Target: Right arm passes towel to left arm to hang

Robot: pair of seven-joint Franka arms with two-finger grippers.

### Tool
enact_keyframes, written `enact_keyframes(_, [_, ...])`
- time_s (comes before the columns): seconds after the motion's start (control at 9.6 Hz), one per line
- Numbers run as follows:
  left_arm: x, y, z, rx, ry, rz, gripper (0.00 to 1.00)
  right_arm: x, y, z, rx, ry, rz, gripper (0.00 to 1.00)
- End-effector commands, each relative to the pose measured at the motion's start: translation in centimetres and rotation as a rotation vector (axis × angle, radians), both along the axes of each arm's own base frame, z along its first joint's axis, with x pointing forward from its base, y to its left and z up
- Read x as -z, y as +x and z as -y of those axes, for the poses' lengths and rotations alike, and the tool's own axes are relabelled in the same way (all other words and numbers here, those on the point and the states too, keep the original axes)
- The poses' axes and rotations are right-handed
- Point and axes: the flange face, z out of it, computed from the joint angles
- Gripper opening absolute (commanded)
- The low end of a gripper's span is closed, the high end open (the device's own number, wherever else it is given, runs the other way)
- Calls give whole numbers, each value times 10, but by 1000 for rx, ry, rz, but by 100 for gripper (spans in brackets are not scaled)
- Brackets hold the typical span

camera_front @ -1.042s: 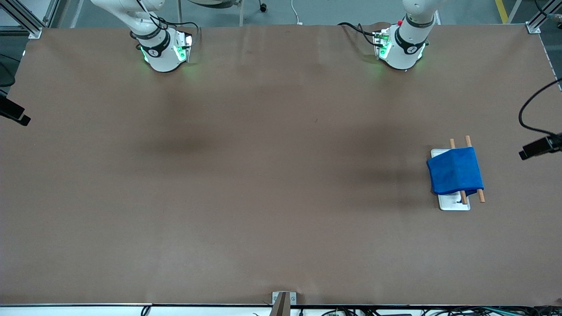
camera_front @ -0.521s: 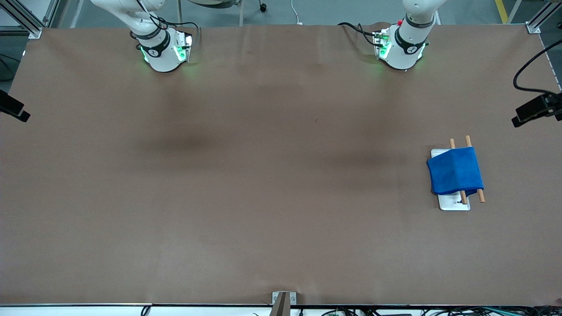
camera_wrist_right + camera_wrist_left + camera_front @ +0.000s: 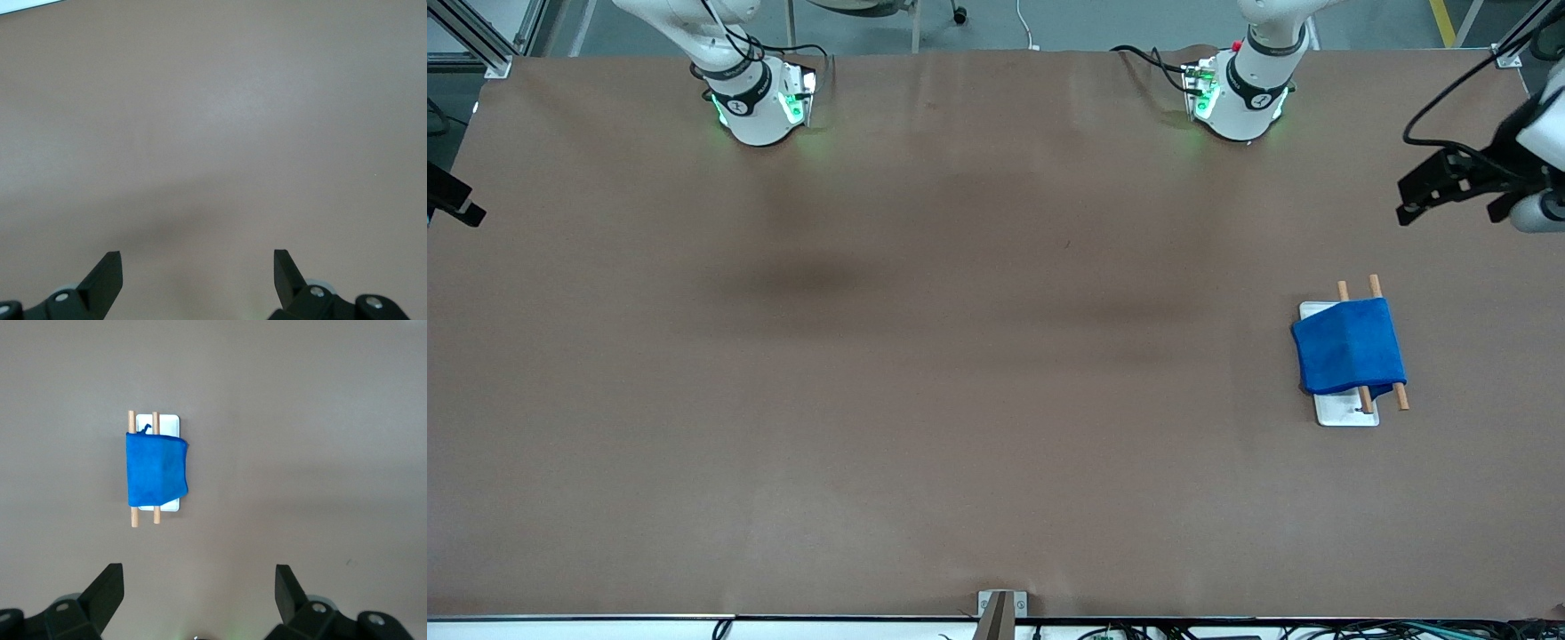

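The towel [image 3: 1349, 347] drapes over two wooden rods [image 3: 1388, 341] on a white base [image 3: 1346, 412], toward the left arm's end of the tabletop [image 3: 960, 356]. The rods' long axis runs nearer-to-farther from the front camera — the towel folds across it. Left end effector [image 3: 199, 587] hovers high over bare tabletop, fingers spread wide, empty. Right end effector [image 3: 197, 270] — also spread, empty, over bare tabletop.

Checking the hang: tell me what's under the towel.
The towel drapes over two wooden rods above a white base. How the rods attach is covered.
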Motion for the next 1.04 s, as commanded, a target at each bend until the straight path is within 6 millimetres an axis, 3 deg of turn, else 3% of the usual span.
enact_keyframes(0.0, [17,-20,-8,55,-6,-43,100,-17,-4,-1,-14,8,35,100])
enact_keyframes(0.31, [26,-44,-2,97,1,-16,100,-15,-1,0,-18,11,31,100])
enact_keyframes(0.94, [24,-45,0,92,-4,-15,100,-13,1,5,-23,14,26,100])
